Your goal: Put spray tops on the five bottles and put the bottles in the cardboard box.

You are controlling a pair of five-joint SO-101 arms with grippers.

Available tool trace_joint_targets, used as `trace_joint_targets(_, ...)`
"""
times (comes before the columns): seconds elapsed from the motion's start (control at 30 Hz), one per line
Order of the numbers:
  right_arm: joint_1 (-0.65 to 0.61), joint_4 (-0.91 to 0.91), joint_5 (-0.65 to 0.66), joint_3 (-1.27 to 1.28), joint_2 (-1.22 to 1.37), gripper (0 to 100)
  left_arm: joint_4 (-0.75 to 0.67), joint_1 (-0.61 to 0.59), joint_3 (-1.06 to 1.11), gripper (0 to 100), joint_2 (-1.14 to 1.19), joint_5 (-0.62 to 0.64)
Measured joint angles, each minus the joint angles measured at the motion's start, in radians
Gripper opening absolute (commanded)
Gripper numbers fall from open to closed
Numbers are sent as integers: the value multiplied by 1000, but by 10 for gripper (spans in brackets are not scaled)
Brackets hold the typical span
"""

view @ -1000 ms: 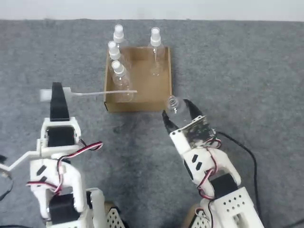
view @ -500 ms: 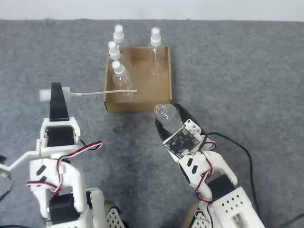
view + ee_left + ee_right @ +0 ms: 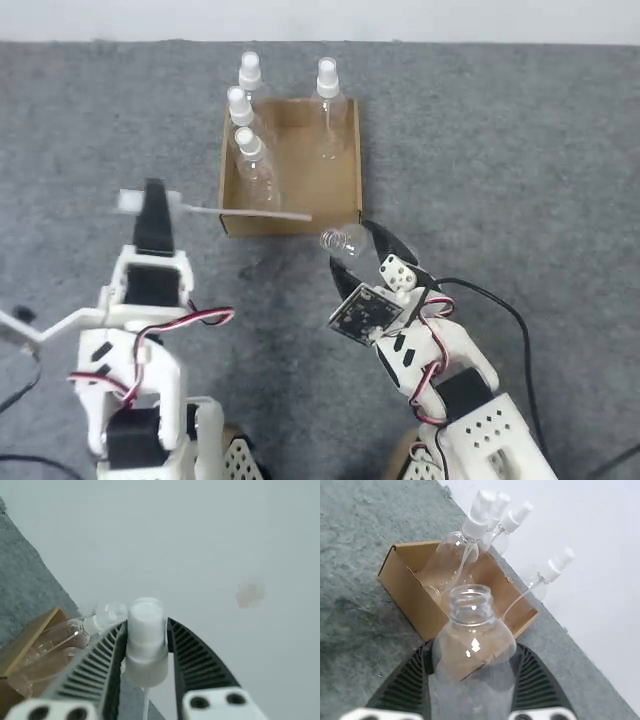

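**Just off the box's near right corner: one open bottle, one spray top, both held**

At the near right corner of the cardboard box (image 3: 290,226) you have the uncapped bottle (image 3: 345,240), clamped by its body between the black fingers of your right gripper (image 3: 354,252). It is off the grey mat (image 3: 500,150) and tilted, with its open mouth turned left. From the right wrist, the bottle (image 3: 345,240) (image 3: 472,640) sits squarely in the right gripper (image 3: 471,654), neck towards the box (image 3: 407,590).

To its left, your left gripper (image 3: 152,195) is clenched on the spray top (image 3: 128,201). The white head sticks out on the gripper's left, and the thin dip tube (image 3: 250,211) runs right, crossing over the box's near wall. The tube's tip is near the bottle's mouth but apart from it. In the left wrist view the spray top (image 3: 146,640) is pinched between both fingers of the left gripper (image 3: 146,624), with the box's corner (image 3: 30,640) beyond.

Four capped bottles (image 3: 250,150) stand upright at the box: three along its left side and one at the far right corner. You cannot tell from these views whether the far left one has its base inside the box.
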Motion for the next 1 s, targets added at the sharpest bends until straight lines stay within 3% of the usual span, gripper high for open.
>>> trace_joint_targets(1.0, 0, 0, 8, 0, 0, 7, 28, 103, 0, 12, 0, -109)
